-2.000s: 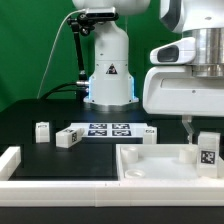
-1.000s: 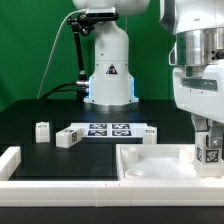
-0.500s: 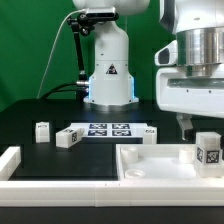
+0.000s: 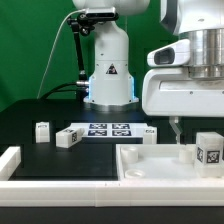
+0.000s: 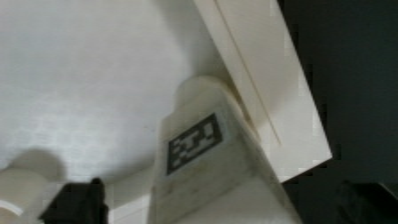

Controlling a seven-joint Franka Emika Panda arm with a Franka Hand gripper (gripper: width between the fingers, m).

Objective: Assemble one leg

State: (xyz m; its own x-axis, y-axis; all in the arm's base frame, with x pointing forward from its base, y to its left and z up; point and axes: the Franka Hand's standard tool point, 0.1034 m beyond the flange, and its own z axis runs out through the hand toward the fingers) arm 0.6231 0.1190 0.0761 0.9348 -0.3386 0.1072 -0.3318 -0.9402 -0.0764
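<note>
Hanging nose-down over the panel [image 4: 150, 160], the arm carries its gripper [image 4: 176, 126] above the surface; the jaws are open. At the gripper's 4 o'clock, a leg [image 4: 208, 150] stands upright on the panel, apart from the fingers.

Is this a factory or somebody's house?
Neither, most likely: it looks like a robot test lab. A white robot arm stands on a black table before a green backdrop, and the marker board and small legs carry printed tags for cameras.
</note>
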